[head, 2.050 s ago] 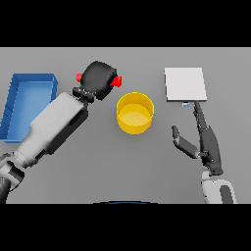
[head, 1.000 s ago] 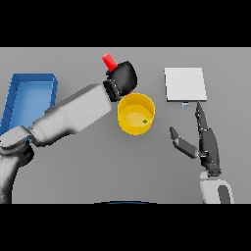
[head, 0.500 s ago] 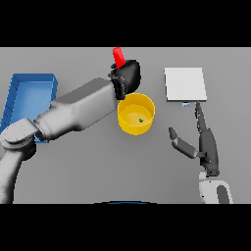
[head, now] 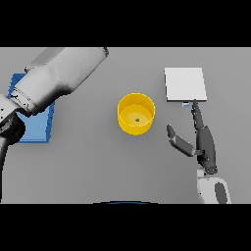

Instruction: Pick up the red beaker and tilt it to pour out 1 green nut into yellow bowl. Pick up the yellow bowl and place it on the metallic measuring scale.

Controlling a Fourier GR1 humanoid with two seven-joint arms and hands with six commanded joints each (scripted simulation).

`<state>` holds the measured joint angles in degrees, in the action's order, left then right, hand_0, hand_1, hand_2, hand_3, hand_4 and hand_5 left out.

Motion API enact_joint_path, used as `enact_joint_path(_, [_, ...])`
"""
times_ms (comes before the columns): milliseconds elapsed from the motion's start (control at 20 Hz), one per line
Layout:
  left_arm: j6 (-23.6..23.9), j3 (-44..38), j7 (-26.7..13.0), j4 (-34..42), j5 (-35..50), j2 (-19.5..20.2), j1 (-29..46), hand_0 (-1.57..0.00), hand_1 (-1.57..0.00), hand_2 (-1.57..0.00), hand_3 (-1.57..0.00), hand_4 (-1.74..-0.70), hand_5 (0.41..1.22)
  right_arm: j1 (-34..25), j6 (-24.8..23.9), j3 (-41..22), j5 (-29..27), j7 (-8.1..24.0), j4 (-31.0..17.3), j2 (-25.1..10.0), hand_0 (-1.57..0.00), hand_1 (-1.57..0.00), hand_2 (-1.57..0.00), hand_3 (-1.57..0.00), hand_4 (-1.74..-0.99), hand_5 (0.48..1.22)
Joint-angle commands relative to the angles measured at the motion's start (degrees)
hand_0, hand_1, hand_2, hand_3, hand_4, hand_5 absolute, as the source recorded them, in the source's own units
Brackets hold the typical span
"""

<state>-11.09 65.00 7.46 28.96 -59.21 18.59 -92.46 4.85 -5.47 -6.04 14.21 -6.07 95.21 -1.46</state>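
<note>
On your grey worktop [head: 98, 166], matte and featureless, the yellow bowl [head: 136, 113] stands upright near the middle. It is a smooth, round, straight-walled tub with its open mouth facing straight up at the head view, so its axis runs vertical and you look right down into it. Inside, on the bowl's floor just right of centre, lies one small green nut [head: 138, 119] (only a dot at this range, so you cannot read its shape).

To the right of the bowl and a little farther back sits the metallic measuring scale [head: 185, 84], a flat, pale, square plate with a dull sheen and a small tab at its near edge. Bowl and scale stand apart, with bare worktop between them.

Your right hand [head: 202, 142] rests near the scale's front edge, dark and slender, its long axis running up toward the scale. Its fingers [head: 197, 112] are straight and reach to just right of the scale's tab, the thumb splays out to the left toward the bowl, and the hand holds nothing.

Your left arm [head: 59, 78], a smooth white and grey shell, sweeps from the lower left up to the top edge of the scene. Its hand is out of sight, and so is the red beaker. Beneath that arm, at the far left, a blue tray [head: 37, 125] with low walls shows in part.
</note>
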Motion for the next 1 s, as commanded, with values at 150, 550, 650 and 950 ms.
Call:
enact_joint_path(150, [0.0, -9.4, -4.4, -8.0, 9.5, 2.7, -2.2, -1.57, -1.57, -1.54, -1.38, -1.72, 1.221, -0.8, 1.0, 0.9, -1.9, -0.2, -0.9, -0.3, 0.00, 0.00, 0.00, 0.00, -1.200, 0.596])
enact_joint_path(550, [9.2, -29.3, -9.4, -15.0, 35.3, 13.1, 6.5, -1.57, -1.57, -1.57, -1.43, -1.74, 1.221, -0.8, 2.3, 0.9, -2.5, -2.2, -1.3, -1.4, 0.00, 0.00, 0.00, 0.00, -1.222, 0.586])
enact_joint_path(650, [12.2, -31.8, -13.1, -13.2, 40.1, 15.8, 10.7, -1.57, -1.57, -1.57, -1.41, -1.74, 1.221, -1.3, 2.0, 1.2, -2.1, -2.7, -1.8, -2.0, 0.00, 0.00, 0.00, 0.00, -1.223, 0.591])
enact_joint_path(950, [23.4, -36.8, -24.2, 3.2, 54.0, 21.7, 28.7, -1.57, -1.57, -1.57, -1.46, -1.74, 1.221, -1.6, 2.6, 0.5, -1.1, -2.6, -2.5, -2.9, 0.00, 0.00, 0.00, 0.00, -1.210, 0.631])
